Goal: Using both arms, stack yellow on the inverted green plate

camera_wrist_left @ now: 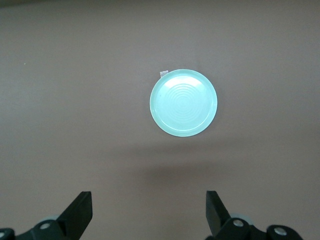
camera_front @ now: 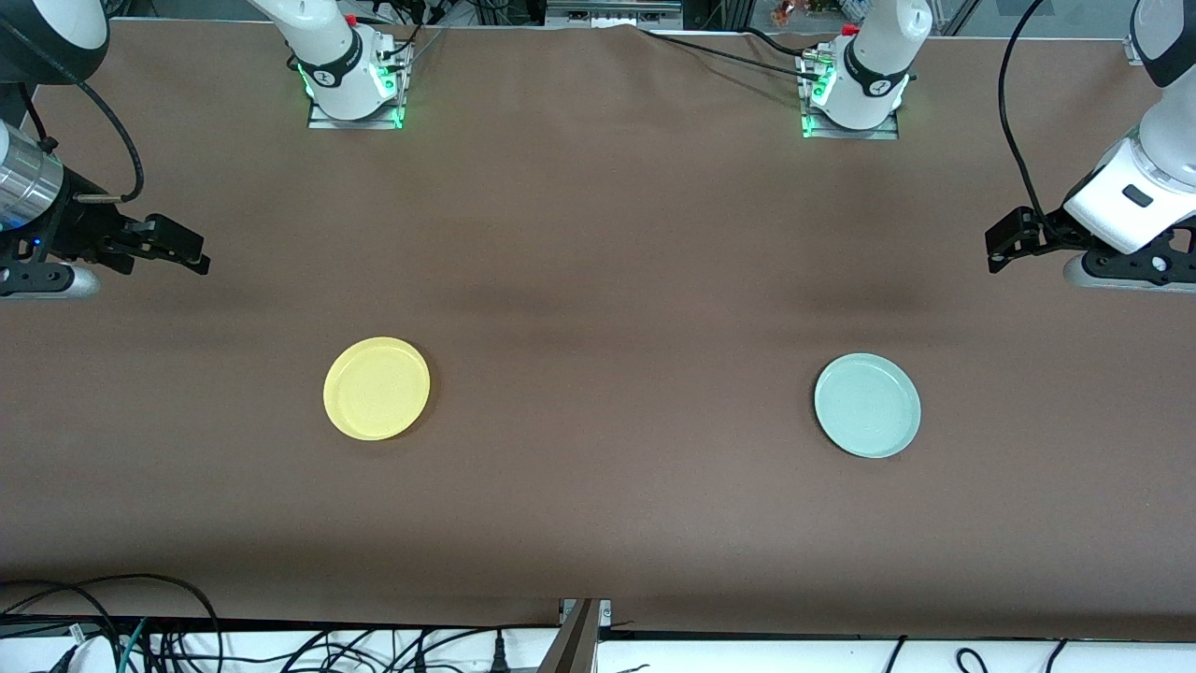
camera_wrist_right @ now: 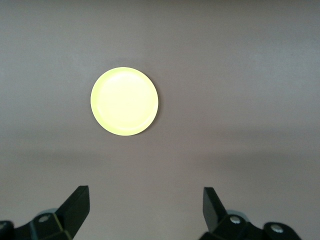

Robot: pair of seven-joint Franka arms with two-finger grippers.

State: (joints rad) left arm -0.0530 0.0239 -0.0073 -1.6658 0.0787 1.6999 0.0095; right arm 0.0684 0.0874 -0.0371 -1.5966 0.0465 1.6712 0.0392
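Brown cloth is covering the whole table (camera_front: pixel 598 234); cables and a white ledge are running along the bottom edge of the front view, partly cut off.

Nearest the front camera, the green plate (camera_front: pixel 867 405) is lying in the lower right part of the front view, toward the left arm's end of the table. It is sitting flat, rim down, underside showing; concentric rings are showing on its underside in the left wrist view (camera_wrist_left: pixel 183 102). Round, so no long axis to note. A tiny pale speck is sitting at its rim in that wrist view; cannot tell what it is.

The yellow plate (camera_front: pixel 377 388) is lying at lower left of centre in the front view, toward the right arm's end, a touch farther from the camera and well apart from the green one. Also flat, but rim up; its surface is glaring out in the right wrist view (camera_wrist_right: pixel 124 101), so detail is hard to make out.

Left gripper (camera_front: pixel 1002 249) is hanging at the right edge of the front view over bare cloth, fingers spread wide (camera_wrist_left: pixel 80 212), the arm cut off by the frame.

Right gripper (camera_front: pixel 192 254) is hanging at the left edge over bare cloth, fingers likewise spread (camera_wrist_right: pixel 77 205), the arm cut off.
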